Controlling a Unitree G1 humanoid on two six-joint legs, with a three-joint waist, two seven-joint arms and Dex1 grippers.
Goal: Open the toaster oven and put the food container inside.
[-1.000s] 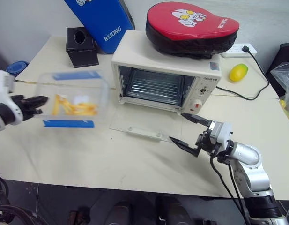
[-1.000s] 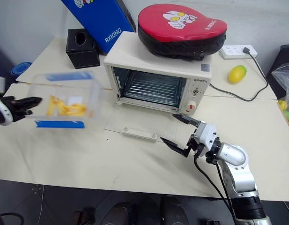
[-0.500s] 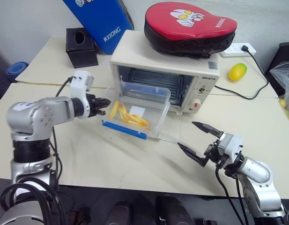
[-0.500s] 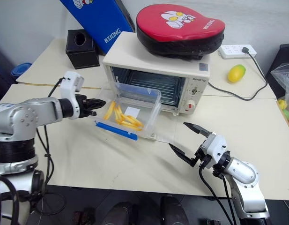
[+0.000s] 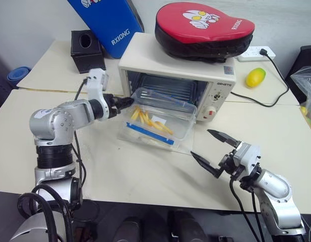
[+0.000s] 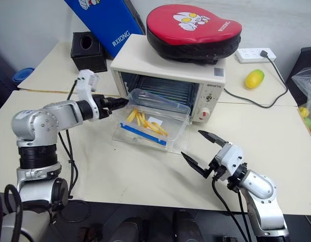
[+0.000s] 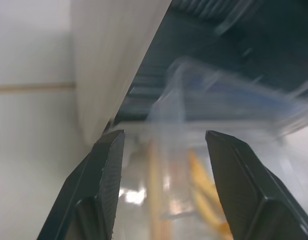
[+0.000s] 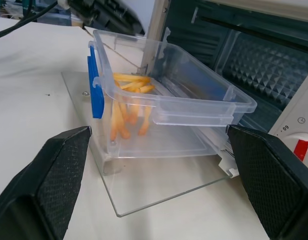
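The cream-white toaster oven stands at the back of the table with its glass door dropped flat onto the tabletop. The clear food container, with blue clips and yellow strips inside, rests tilted on that door, its far end at the oven's mouth. My left gripper is at the container's left end. In the left wrist view its fingers stand apart with the container's thin wall between them, so it is open. My right gripper hovers open just right of the door, holding nothing.
A red and black pad lies on top of the oven. A black tissue box and a blue box stand at the back left. A yellow fruit, a power strip and its cable lie at the right.
My left arm swung the container from the left side over to the oven and set it on the open door, then its fingers spread apart. The right gripper stayed open near the door.
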